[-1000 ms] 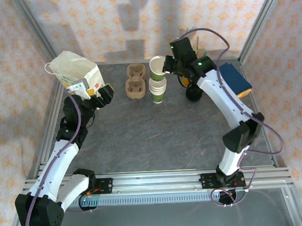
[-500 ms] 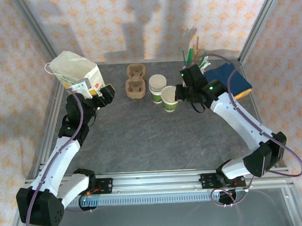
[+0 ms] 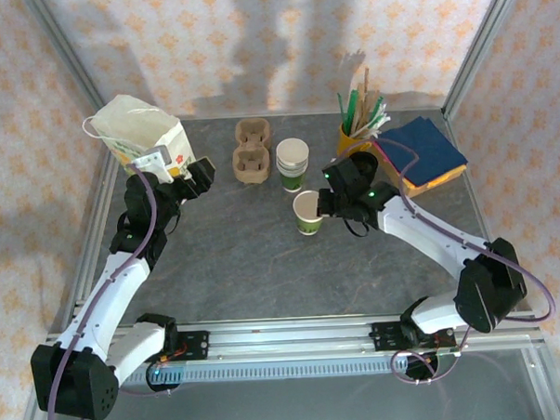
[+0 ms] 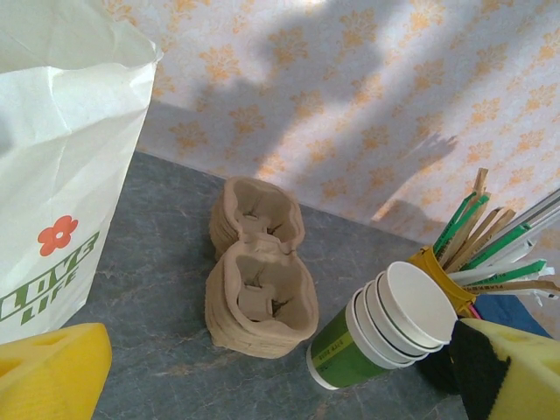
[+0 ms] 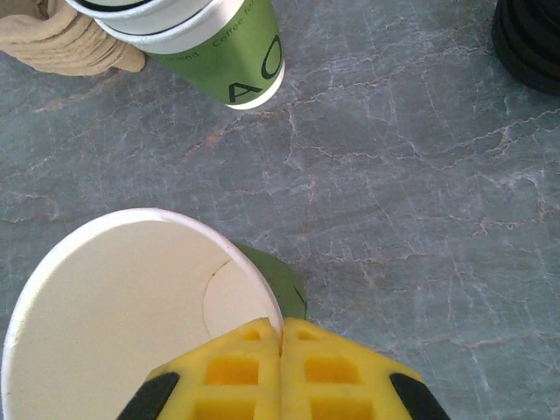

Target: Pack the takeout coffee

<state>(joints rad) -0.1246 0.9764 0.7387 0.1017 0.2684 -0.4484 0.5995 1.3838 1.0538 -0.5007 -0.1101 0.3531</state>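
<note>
The takeout coffee cup (image 3: pixel 307 212) is a single small paper cup, white inside with a green side, and has no lid on it. It sits upright at table level in front of the cup stack; I cannot tell whether it touches the table. My right gripper (image 3: pixel 324 206) is shut on its near rim, one finger inside and one outside, as the right wrist view shows at the cup (image 5: pixel 131 306) and gripper (image 5: pixel 282 337). My left gripper (image 3: pixel 198 176) hangs open beside the paper bag, holding nothing, its yellow fingers (image 4: pixel 52 372) wide apart.
A stack of lidless white-and-green cups (image 3: pixel 293 163) stands behind the single cup, with brown pulp cup carriers (image 3: pixel 251 154) to its left. A white paper bag (image 3: pixel 142 132) lies back left. A yellow holder of stirrers (image 3: pixel 359 113) and blue napkins (image 3: pixel 428 152) sit back right. Black lids (image 5: pixel 529 44) are stacked nearby.
My right gripper has carried the single cup from above the stack forward and down to the table in front of it. The left arm has stayed put.
</note>
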